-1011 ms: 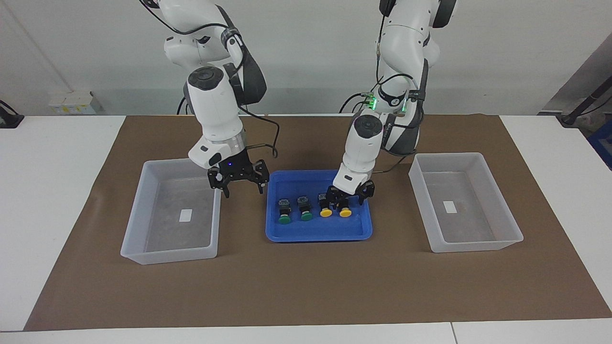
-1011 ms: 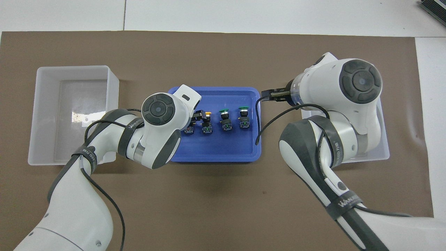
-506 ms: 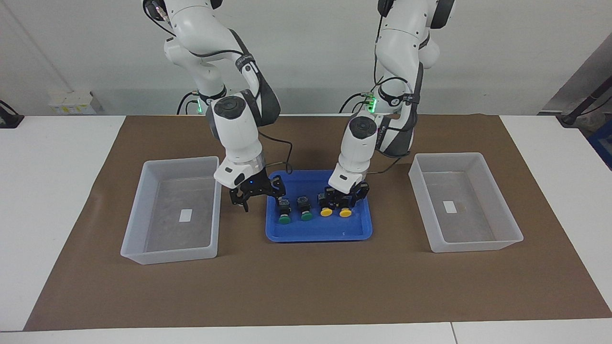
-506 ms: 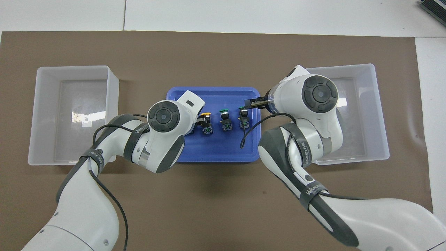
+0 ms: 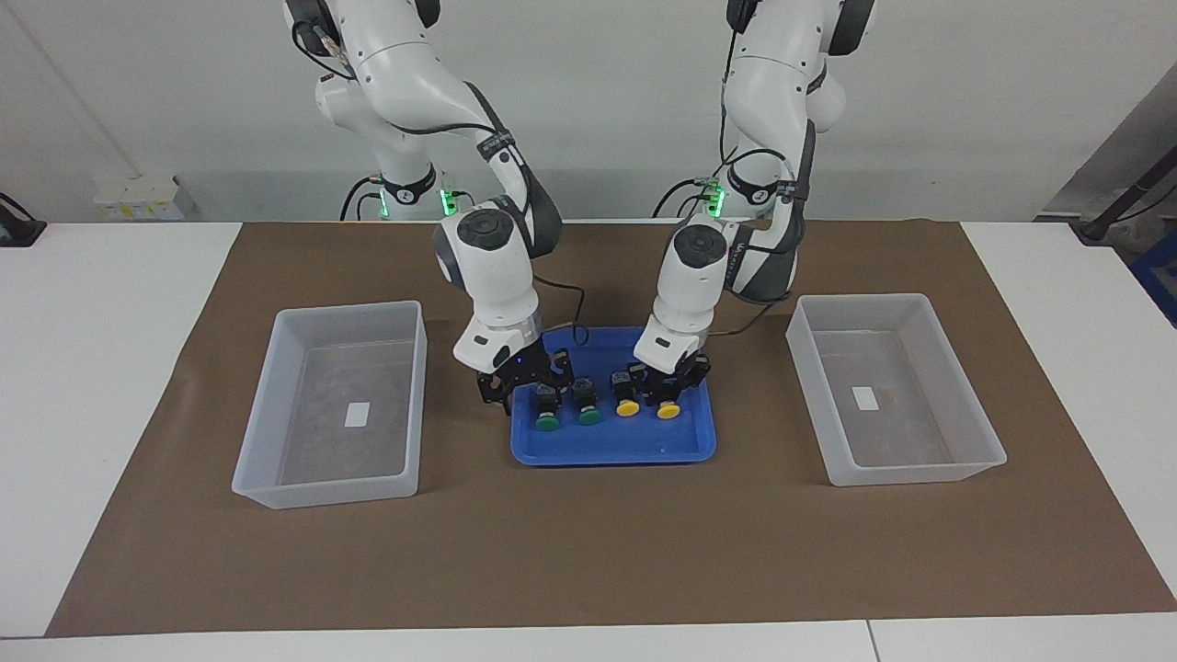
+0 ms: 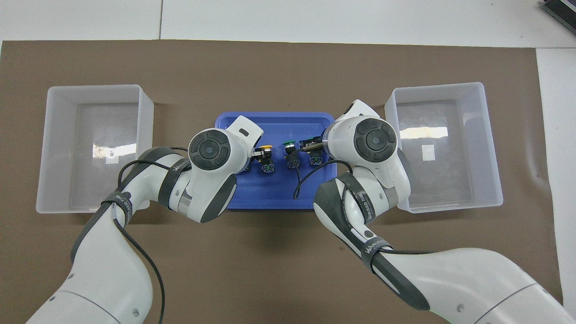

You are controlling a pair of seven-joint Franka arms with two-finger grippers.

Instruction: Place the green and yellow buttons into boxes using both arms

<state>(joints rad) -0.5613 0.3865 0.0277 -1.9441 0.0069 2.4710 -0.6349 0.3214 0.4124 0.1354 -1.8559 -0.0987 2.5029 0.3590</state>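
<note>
Four buttons lie in a row in the blue tray. My left gripper is down in the tray, shut on the body of the yellow button at the left arm's end of the row. Beside it lies the second yellow button, then a green button. My right gripper is low over the tray and open, its fingers on either side of the green button at the right arm's end. From overhead, the left wrist hides most of the end yellow button; a yellow cap and a green cap show.
Two translucent boxes stand on the brown mat, one at the right arm's end of the table and one at the left arm's end, each with only a small white label inside. White table borders the mat.
My right arm swung from beside its box to the tray and came down around the end green button. My left gripper closed on the end yellow button.
</note>
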